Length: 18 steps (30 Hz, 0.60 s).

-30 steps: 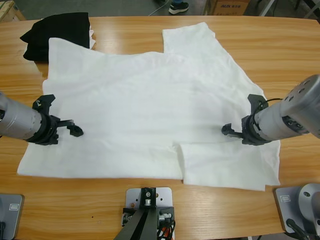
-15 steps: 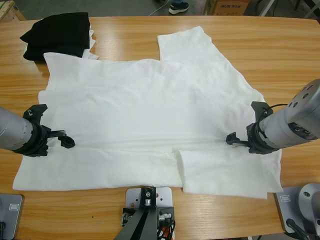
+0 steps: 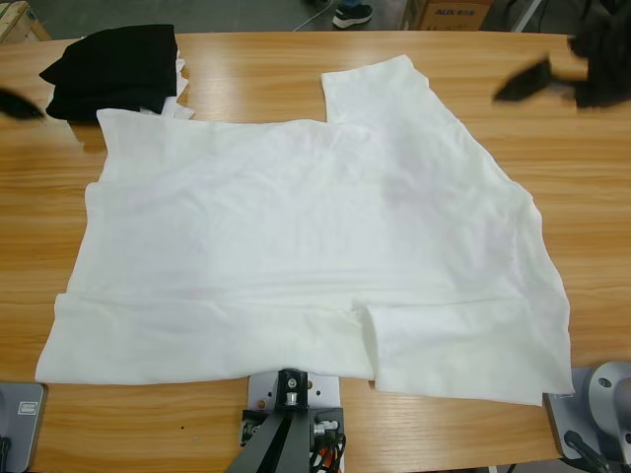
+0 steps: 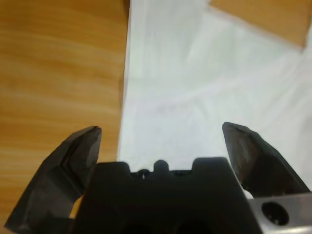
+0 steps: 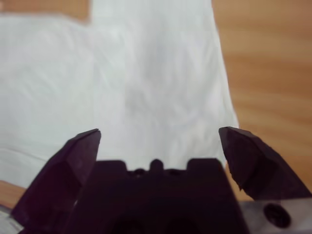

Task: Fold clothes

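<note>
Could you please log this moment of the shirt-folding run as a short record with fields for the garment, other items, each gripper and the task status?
garment: white T-shirt spread flat on the wooden table, its near hem back from the table's front edge
other items: folded black garment at the far corner of the table, touching the shirt's far edge
left gripper: jaws open, empty, above the shirt's edge
right gripper: jaws open, empty, above the shirt
task status: fold visible across the near part of the shirt

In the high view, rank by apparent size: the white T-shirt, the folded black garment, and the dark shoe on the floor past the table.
1. Large plain white short-sleeved T-shirt, spread across the table.
2. Small folded black garment.
3. Dark shoe, only partly in view and farther away, so its rank is unsure.
</note>
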Each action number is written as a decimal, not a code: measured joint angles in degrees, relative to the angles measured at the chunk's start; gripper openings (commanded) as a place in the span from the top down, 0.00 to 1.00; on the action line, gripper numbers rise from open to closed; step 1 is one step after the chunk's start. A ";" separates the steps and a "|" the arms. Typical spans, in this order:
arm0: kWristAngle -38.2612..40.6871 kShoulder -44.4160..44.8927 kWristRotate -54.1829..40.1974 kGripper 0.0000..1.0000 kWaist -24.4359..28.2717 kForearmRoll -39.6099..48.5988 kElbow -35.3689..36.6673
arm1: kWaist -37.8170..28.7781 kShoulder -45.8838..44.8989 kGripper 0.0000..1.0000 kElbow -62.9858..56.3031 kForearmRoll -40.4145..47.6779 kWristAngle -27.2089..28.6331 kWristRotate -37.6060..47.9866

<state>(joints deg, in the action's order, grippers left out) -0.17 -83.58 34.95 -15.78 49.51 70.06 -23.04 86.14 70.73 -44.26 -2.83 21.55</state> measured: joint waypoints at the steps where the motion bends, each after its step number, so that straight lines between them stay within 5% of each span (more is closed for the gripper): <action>1: 3.03 -1.70 -2.22 0.11 2.60 -0.11 2.15 | 2.56 1.04 0.00 1.20 1.09 -3.30 -2.77; 6: 19.34 -12.02 -16.21 0.19 15.40 -0.19 7.43 | 11.40 8.70 0.00 8.10 2.23 -16.13 -11.34; 11: 26.78 -22.86 -33.12 0.18 23.87 -0.19 8.11 | 13.03 14.96 0.00 10.84 2.23 -17.61 -12.27; 18: 28.47 -31.48 -51.08 0.16 25.86 -0.32 13.60 | 13.90 21.33 0.00 13.52 2.23 -17.72 -12.27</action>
<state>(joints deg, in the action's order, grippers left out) 28.30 -115.06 -16.14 10.08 49.19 83.67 -9.13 107.47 84.25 -42.04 -20.55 9.28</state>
